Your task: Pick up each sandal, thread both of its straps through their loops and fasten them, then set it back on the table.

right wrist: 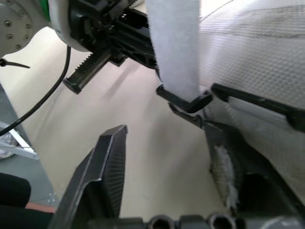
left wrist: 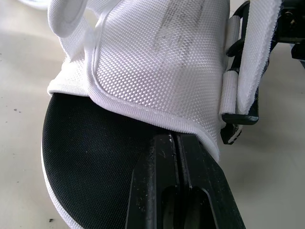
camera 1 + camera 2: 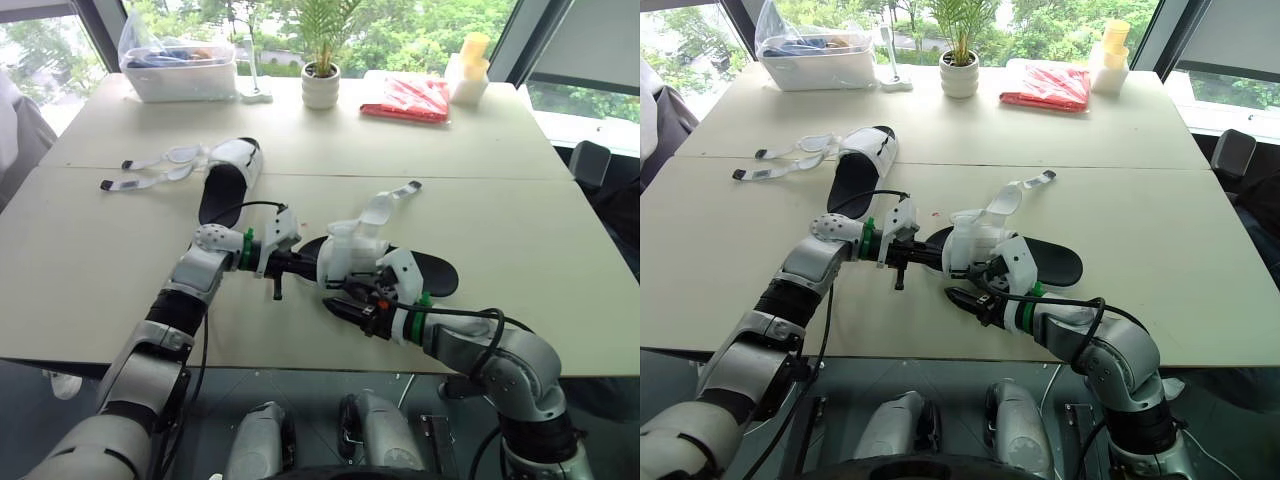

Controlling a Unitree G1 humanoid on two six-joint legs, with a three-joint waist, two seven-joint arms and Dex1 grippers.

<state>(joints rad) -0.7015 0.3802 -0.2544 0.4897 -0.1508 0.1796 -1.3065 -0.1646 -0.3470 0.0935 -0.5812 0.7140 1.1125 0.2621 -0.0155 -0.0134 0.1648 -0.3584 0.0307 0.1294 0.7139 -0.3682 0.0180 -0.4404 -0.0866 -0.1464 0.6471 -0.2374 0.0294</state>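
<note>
The near sandal (image 3: 400, 268) lies close to the front edge of the table (image 3: 520, 210), with its black sole flat and its white upper bunched at the end towards the robot's left. One of its straps (image 1: 174, 47) hangs down through a black loop (image 1: 187, 102) on the side of the upper. The other strap (image 3: 392, 200) lies loose across the table towards the back, its dark tip free.

The left gripper (image 3: 302, 262) reaches that same end of the sandal. Its two fingers (image 2: 167, 181) are pressed together over the rim of the sole, with their tips at the hem of the upper; whether they pinch the fabric cannot be told. The right gripper (image 3: 348, 305) sits at the near side of the sandal with its fingers spread apart, holding nothing. One finger (image 1: 102, 176) is over bare table and the other is against the upper, just below the loop.

The second sandal (image 3: 232, 172) lies further back on the left, with both straps (image 3: 160, 168) unfastened and spread flat beside it. Along the far edge stand a clear plastic box (image 3: 180, 72), a potted plant (image 3: 321, 82), a red packet (image 3: 407, 100) and a stack of pale cups (image 3: 470, 70).
</note>
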